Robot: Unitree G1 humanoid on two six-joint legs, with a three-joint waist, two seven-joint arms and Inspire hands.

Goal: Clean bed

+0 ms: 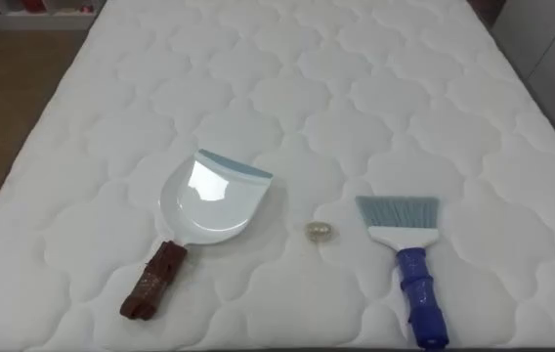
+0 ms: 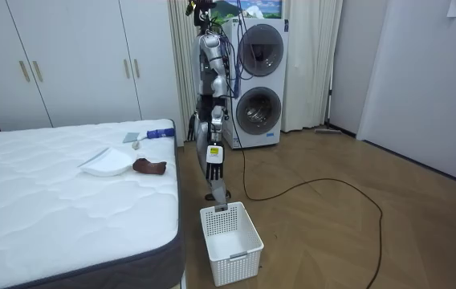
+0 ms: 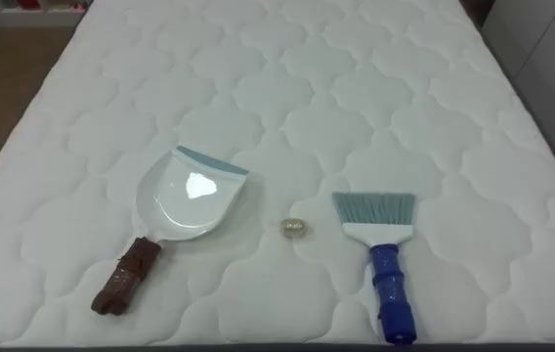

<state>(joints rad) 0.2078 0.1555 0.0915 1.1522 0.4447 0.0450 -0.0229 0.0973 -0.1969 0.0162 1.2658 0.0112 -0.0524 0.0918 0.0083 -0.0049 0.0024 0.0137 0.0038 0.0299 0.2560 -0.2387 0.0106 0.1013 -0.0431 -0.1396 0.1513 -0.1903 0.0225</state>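
Left eye view looks down on a bed with a white quilted top that stretches away to the far side. Three things lie in a row close to its near edge. On the left is a white dustpan, mouth turned to the far right, its pale blue lip at the far end and its brown handle pointing to the near left. To its right, well apart from the pan, lies a small crumpled scrap of rubbish, pale and partly see-through. Right of that, near but not touching, lies a brush with a blue handle pointing toward the near edge and grey-blue bristles fanned toward the far side.

Room view has the robot standing upright just beside the bed's edge on that view's right, facing the bed, with a stacked washer and dryer behind it. Its left hand hangs by its side, fingers relaxed and pointing down, grasping nothing. A white slatted basket stands on the wooden floor near its feet, and white wardrobes line the far wall
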